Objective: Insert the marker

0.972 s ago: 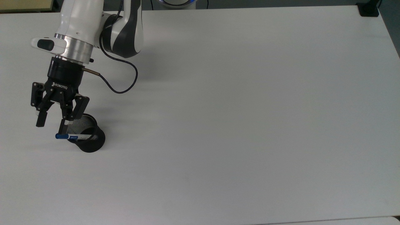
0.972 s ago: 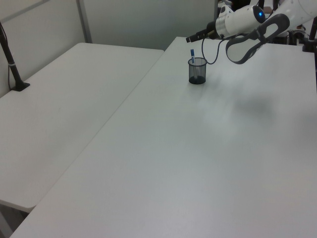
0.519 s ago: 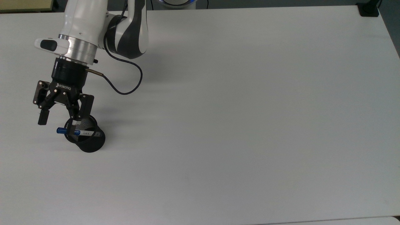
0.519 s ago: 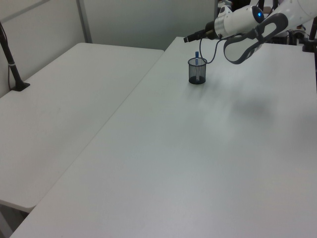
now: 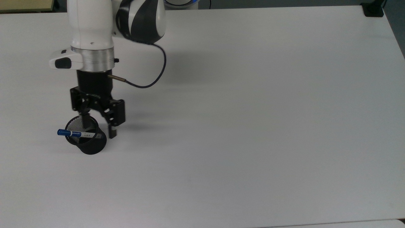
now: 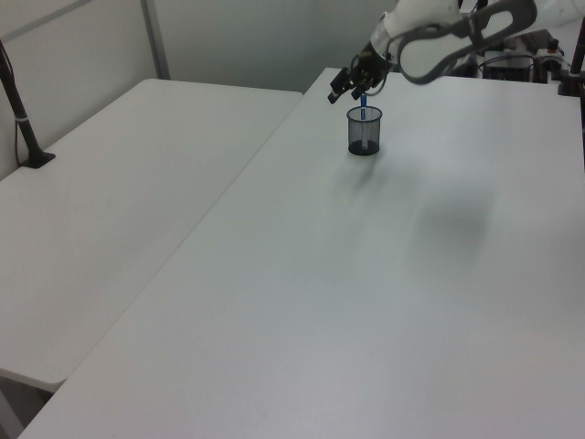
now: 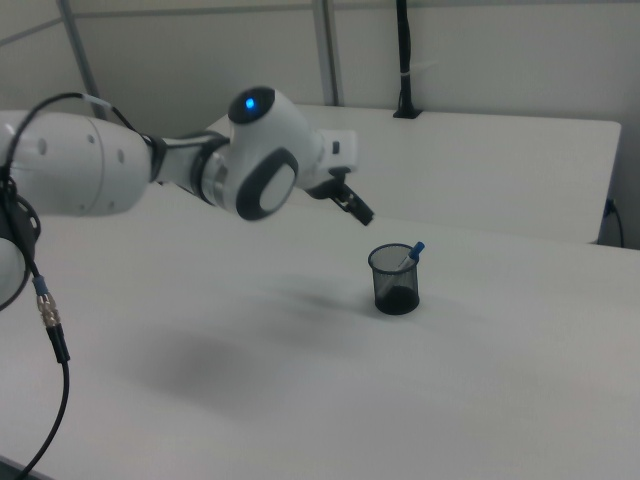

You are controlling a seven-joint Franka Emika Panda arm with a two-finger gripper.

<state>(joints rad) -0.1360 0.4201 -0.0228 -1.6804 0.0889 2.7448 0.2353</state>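
Marker (image 5: 76, 133): now resting in black mesh cup (image 5: 90, 144), blue cap leaning over rim. Gripper (image 5: 98, 126): jaws open, empty, shifted aside since release. Insertion judged complete.

a black mesh cup (image 6: 364, 131) stands upright on the white table (image 6: 366, 293), toward the table's far end. the marker (image 6: 363, 108) stands inside the cup, its blue top rising just above the rim. the gripper (image 6: 350, 88) hangs just above the cup and a little to the left view's left of it, with its black fingers (image 6: 337, 93) spread apart and closed on nothing. the white and grey arm (image 6: 439, 27) reaches away from the cup toward the left view's upper right. a second white table (image 6: 110, 210) lies well apart from the cup, on the left view's left.
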